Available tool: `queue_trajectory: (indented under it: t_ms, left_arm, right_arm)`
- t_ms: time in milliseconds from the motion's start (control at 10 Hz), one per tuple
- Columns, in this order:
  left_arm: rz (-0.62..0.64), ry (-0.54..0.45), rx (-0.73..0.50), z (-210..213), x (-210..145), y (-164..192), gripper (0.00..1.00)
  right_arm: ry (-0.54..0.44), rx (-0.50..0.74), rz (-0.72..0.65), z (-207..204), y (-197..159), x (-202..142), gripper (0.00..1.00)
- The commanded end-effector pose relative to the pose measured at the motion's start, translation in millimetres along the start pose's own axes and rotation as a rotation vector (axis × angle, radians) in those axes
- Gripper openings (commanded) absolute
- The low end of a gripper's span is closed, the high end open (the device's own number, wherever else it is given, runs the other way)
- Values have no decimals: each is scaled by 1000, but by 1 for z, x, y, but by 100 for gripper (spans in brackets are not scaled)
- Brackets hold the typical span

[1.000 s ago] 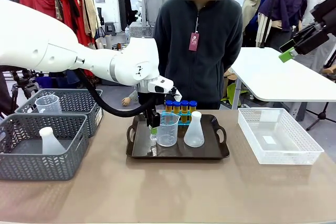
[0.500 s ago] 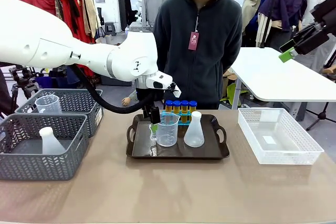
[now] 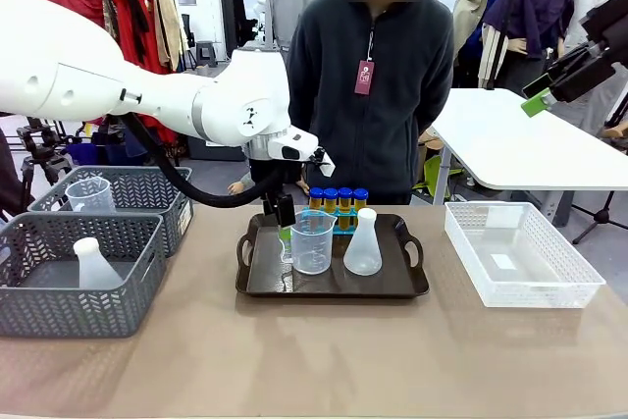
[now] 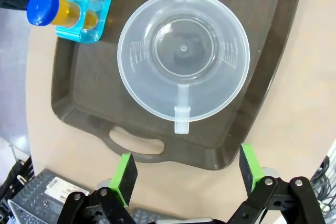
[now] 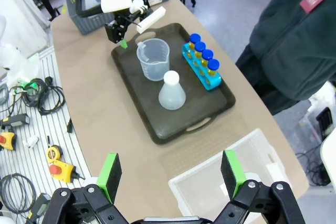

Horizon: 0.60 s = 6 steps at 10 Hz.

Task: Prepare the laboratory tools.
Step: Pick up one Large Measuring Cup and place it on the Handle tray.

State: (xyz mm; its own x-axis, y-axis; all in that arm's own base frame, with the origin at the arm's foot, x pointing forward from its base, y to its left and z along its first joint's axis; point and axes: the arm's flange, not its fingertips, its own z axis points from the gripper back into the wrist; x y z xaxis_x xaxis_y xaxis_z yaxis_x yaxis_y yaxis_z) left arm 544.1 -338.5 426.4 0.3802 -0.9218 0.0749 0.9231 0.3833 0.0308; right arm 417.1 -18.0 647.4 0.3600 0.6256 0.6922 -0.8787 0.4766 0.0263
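Your left claw hangs wide open and empty above the left end of the dark tray, its green pads on either side of the beaker's handle but clear of it. The right claw is also spread wide with nothing in it, high above the table's right side.

The clear beaker stands upright near the tray's left end, handle toward that end, with the white flask just beside it toward the middle. The blue rack with four capped tubes sits along the tray's far edge.

The beaker looks like thin plastic: light, smooth and easy to tip or squash. Take it by the handle or pinch the rim wall gently. The flask looks equally light; its narrow neck is the safest hold.
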Motion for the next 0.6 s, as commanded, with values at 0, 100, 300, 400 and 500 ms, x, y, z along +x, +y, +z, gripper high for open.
queue_trajectory:
  t_ms: [0, 100, 300, 400, 500]
  left_arm:
    - [-4, -17, 1, 2, -14, -4, 100]
    - [-13, 40, 26, 2, -13, -6, 100]
    - [-3, 9, 4, 2, -2, -1, 100]
    - [-3, 9, 4, 2, -2, -1, 100]
    - [-3, 9, 4, 2, -2, -1, 100]
  right_arm:
    - [-18, 7, 2, 0, -1, 2, 100]
    - [-18, 7, 2, 0, -1, 2, 100]
    - [-18, 7, 2, 0, -1, 2, 100]
    - [-18, 7, 2, 0, -1, 2, 100]
    - [-18, 7, 2, 0, -1, 2, 100]
